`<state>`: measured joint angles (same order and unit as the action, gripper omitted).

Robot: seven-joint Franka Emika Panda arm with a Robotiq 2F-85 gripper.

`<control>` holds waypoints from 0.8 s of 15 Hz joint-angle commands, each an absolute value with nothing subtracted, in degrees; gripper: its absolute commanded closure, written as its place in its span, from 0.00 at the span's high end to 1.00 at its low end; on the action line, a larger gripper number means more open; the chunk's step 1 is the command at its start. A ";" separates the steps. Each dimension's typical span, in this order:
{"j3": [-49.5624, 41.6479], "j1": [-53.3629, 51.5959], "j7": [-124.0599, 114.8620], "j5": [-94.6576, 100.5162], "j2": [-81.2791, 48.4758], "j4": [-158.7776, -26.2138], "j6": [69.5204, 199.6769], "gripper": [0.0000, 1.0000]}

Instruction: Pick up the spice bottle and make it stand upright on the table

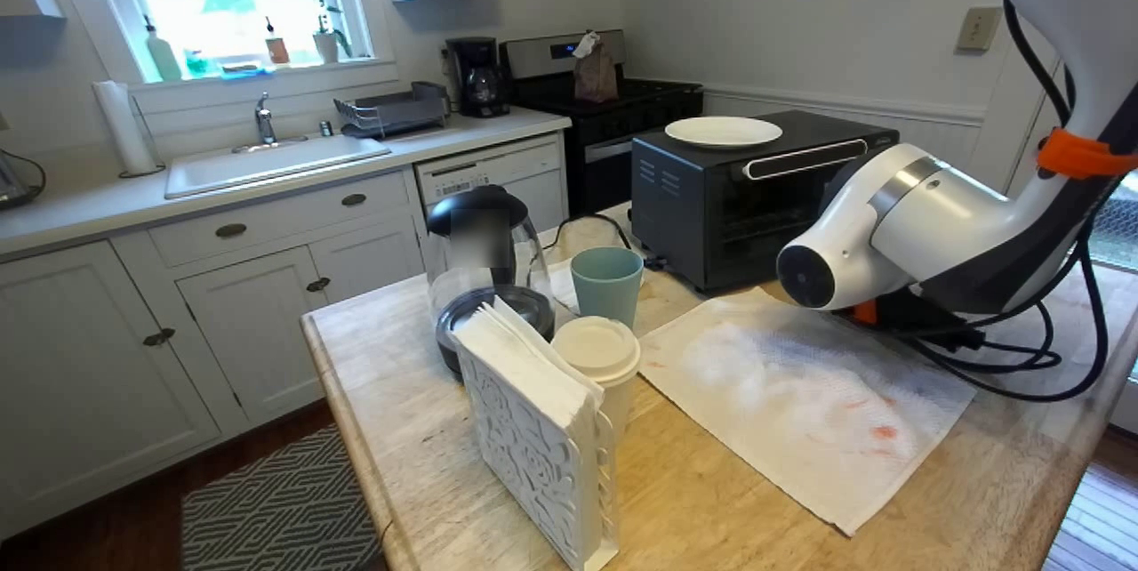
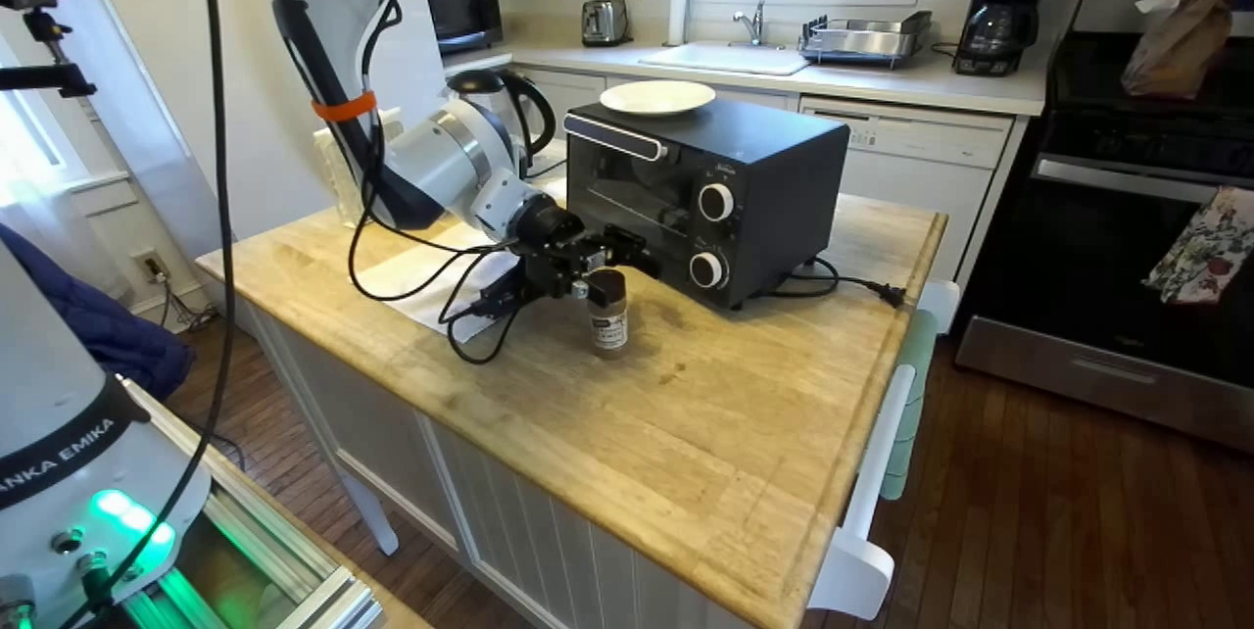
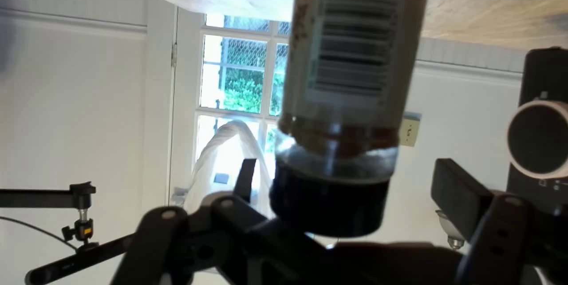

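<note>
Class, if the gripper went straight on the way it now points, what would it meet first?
Most likely the spice bottle: in the wrist view it shows in the gap between the open fingers of the gripper. How far ahead of them it stands, if at all, is unclear.

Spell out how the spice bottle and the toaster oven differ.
The spice bottle is round, while the toaster oven is boxy. The bottle is far smaller than the oven. The bottle looks brownish with a pale label; the oven is mostly black. Both stand upright on the wooden table.
</note>
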<state>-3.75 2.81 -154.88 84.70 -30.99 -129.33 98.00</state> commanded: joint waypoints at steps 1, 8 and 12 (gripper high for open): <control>-2.57 6.54 -152.61 86.31 -23.74 -133.78 106.78 1.00; -4.89 9.90 -143.05 85.32 -11.31 -140.51 120.25 1.00; -7.09 11.29 -135.87 84.84 -5.68 -143.29 125.45 1.00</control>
<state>-5.70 9.74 -141.06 84.77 -11.60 -139.52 120.70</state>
